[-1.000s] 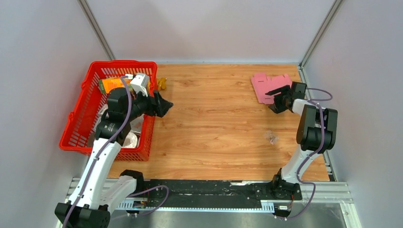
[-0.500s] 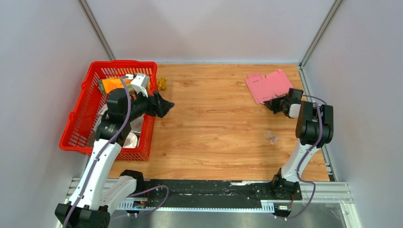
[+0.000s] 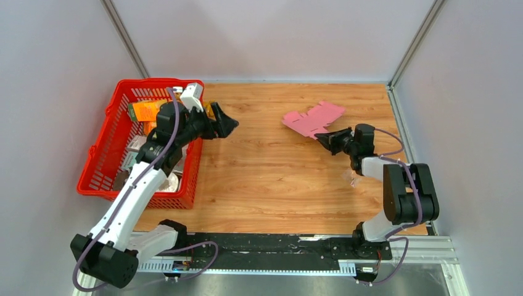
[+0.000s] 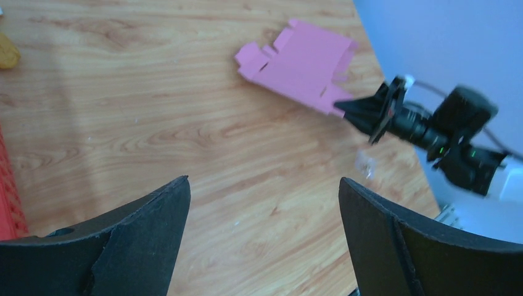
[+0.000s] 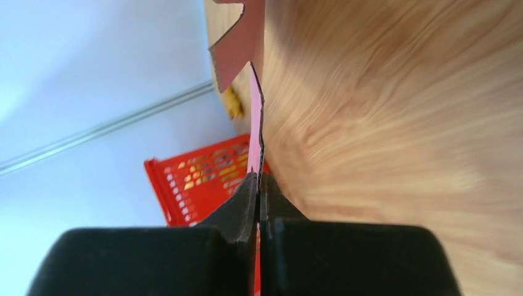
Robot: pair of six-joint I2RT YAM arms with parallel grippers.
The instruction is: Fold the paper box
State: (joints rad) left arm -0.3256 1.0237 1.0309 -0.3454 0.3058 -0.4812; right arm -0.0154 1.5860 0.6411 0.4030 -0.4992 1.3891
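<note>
Though clamped by a flap edge in the right gripper (image 3: 323, 137), the paper box (image 3: 312, 119) was judged flimsy, crease-prone, with the left gripper (image 3: 230, 127) agape.

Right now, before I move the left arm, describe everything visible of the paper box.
The paper box is a plain pink sheet of thin cardboard, an unfolded cut-out with notched flaps along its edges. It sits low over the wooden table, a little right of centre; whether it rests there is unclear. The right gripper is shut on its near corner, the sheet edge-on in that wrist view.
</note>
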